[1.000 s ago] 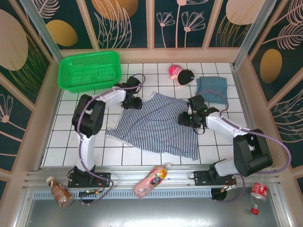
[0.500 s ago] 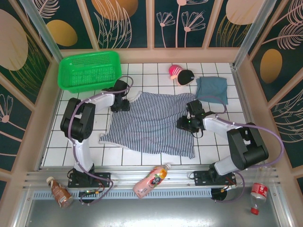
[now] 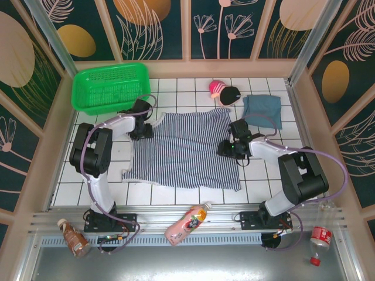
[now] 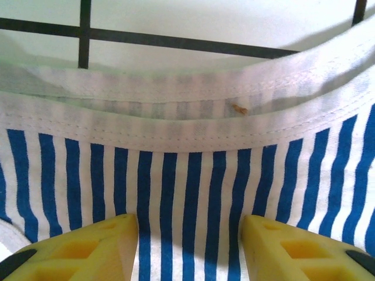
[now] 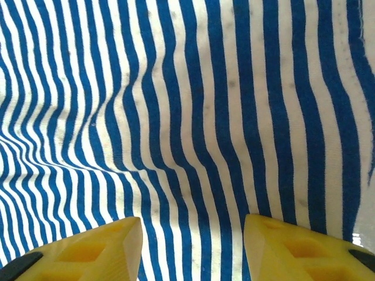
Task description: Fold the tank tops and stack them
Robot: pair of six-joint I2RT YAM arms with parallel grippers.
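**Both grippers spread over the striped top**

On the left gripper (image 4: 188,235) the two yellow fingers (image 4: 88,249) stand apart and released. Flat striped cloth lies between them, with a white stitched hem just ahead and bare tile beyond it. The right gripper (image 5: 192,235) is the same: its fingers (image 5: 293,249) are parted and pinch nothing, and rippled navy-and-white stripes run out between them.

From above, the striped tank top (image 3: 184,153) lies opened out across the middle of the white tiled table (image 3: 129,168). The left gripper sits low at its far left corner, close to the green basket (image 3: 82,93). The right gripper sits on its right edge, about midway along. The blue-grey tank top (image 3: 262,110) lies as a small folded square in the far right corner, apart from the striped one. The pink-and-black toy (image 3: 224,92) sits just to its left. A pink bottle (image 3: 187,223) lies on the rail between the arm bases.
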